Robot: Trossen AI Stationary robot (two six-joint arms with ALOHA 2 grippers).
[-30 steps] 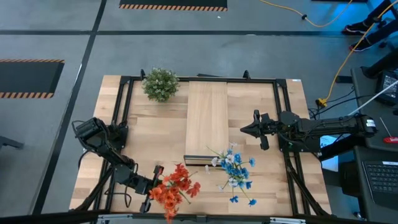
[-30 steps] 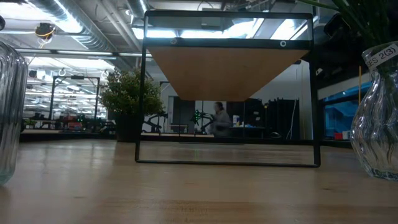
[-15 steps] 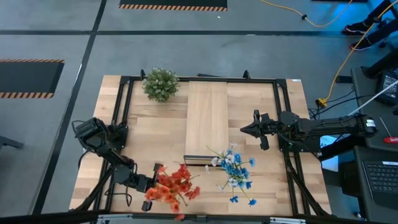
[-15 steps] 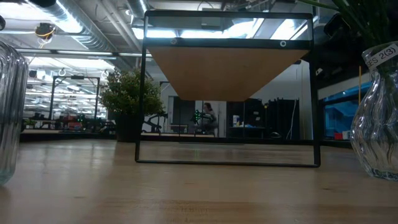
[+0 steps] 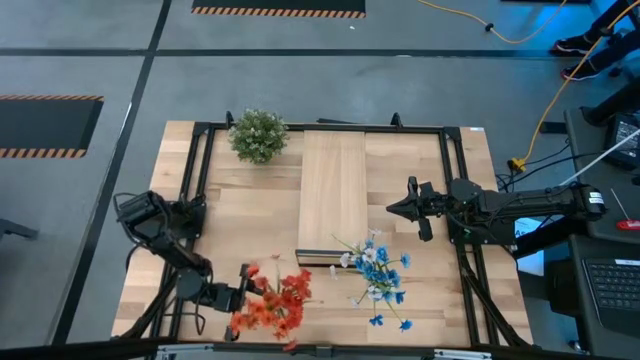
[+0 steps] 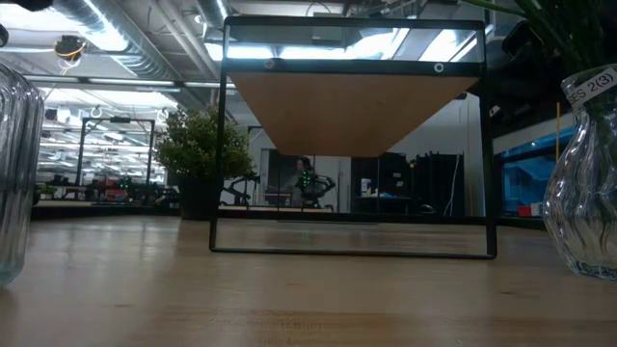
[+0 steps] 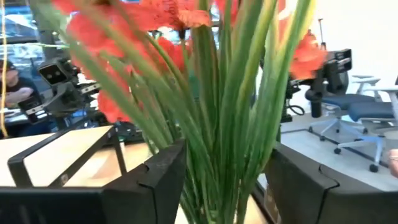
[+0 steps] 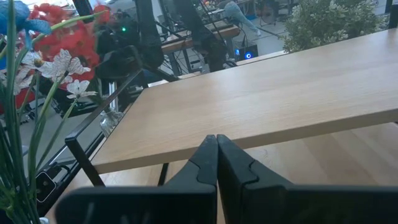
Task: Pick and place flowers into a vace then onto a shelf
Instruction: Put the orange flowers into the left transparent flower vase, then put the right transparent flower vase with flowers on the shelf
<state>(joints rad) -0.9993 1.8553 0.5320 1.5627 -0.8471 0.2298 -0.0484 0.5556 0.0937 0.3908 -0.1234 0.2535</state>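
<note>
Flowers: your left gripper is opening its fingers around the green stems of the red flowers, over the table's near left edge. Your right gripper is pinched closed on nothing, just right of the shelf. Blue and white flowers stand near the shelf's front end.

Both arms are dark, near black, built of blocky jointed segments with rounded housings at the joints. The left end effector has two broad, angular matte-black fingers with bevelled edges. The right end effector has slim black fingers tapering to wedge-shaped tips.
</note>
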